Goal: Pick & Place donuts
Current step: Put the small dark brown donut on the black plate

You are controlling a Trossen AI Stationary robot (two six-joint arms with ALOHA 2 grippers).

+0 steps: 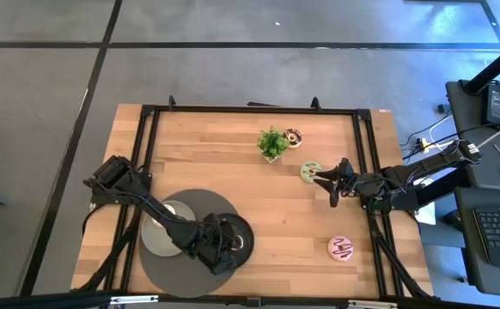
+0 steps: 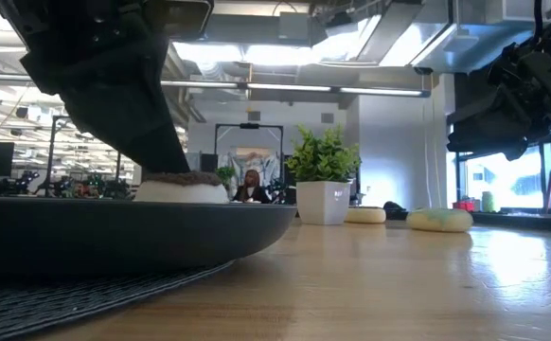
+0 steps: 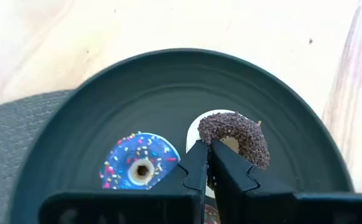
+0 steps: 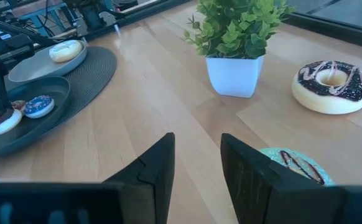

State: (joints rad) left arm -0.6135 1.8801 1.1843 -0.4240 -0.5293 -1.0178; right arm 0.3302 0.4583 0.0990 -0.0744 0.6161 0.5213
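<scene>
My left gripper (image 3: 207, 163) sits pinched closed against the chocolate donut (image 3: 235, 137) on the dark plate (image 3: 168, 81) (blue donut (image 3: 140, 163) beside it). My right gripper (image 4: 196, 163) hangs open beside the green donut (image 4: 296, 163).

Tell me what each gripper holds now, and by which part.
The left gripper pinches the chocolate donut by its ring, at the near edge, over the dark plate. The right gripper is open and holds nothing.
</scene>
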